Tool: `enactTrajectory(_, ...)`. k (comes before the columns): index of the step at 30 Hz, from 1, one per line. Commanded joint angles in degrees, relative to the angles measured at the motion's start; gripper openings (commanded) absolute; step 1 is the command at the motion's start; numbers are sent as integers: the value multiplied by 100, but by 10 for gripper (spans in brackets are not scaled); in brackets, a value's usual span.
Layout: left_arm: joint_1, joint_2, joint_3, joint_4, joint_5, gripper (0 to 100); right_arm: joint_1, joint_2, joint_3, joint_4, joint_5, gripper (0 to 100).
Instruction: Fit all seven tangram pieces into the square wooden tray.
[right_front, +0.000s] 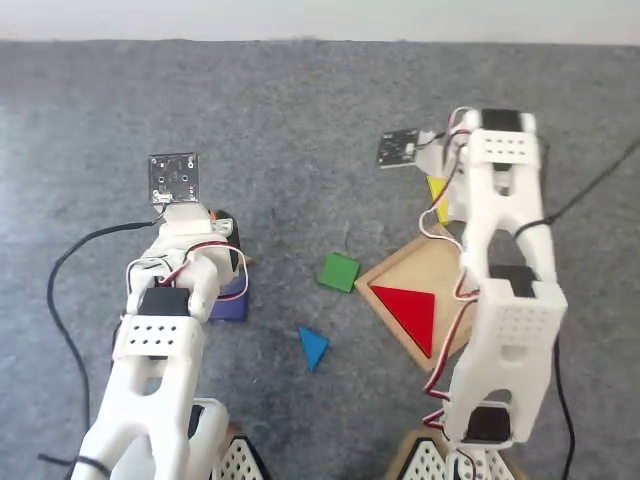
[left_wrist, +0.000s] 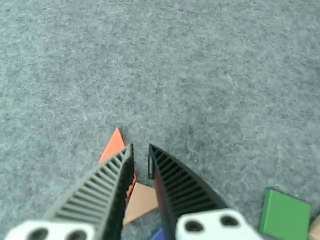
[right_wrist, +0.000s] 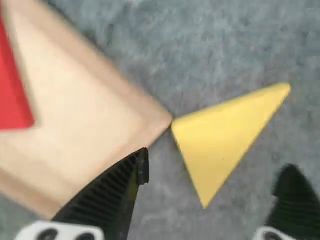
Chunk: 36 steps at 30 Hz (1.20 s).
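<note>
Beyond the tray (right_wrist: 85, 130), right gripper (right_wrist: 216, 165) gaped wide over yellow triangle (right_wrist: 225, 130), empty; it needed centring before pinching. Left gripper (left_wrist: 140, 147) sat barely open, empty.

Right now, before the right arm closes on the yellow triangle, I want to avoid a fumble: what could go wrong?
The right pincer straddles the yellow triangle, but one finger appears to hang over the wooden tray corner; lowering could hit the rim. The triangle's slanted sides may squirt out as the pincer closes, possibly nudging the tray.
</note>
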Motion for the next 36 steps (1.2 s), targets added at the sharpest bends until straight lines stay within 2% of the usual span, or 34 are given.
enactTrajectory(1, 53, 9, -48, -158, -62, 47, -224, 312, -105, -620, -492, 526)
enactTrajectory(11, 53, 9, -66, -158, -62, 47, 84, 655, -132, -1200, -686, 459)
enactTrajectory(29, 53, 9, -48, -158, -62, 47, 154, 1323, -132, -1991, -703, 455)
enactTrajectory(36, 53, 9, -48, -158, -62, 47, 497, 1376, -132, -1947, -712, 278)
